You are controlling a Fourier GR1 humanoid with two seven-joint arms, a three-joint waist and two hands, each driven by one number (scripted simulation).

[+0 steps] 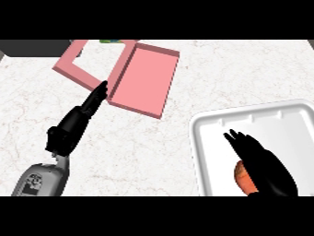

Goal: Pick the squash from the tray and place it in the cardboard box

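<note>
Found the orange squash (242, 176) on the white tray (210, 138), partly hidden under the right hand (264, 163), fingers straight and apparently unclosed, nearer than the open-fingered left hand (78, 122) beside the pink cardboard box (142, 80).

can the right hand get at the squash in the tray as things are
Probably yes: the right hand already lies over the white tray, fingers straight, with the orange squash right beside it and nothing between them.

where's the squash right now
In the head view the squash lies low on the right, in the white tray, partly under the right hand.
</note>
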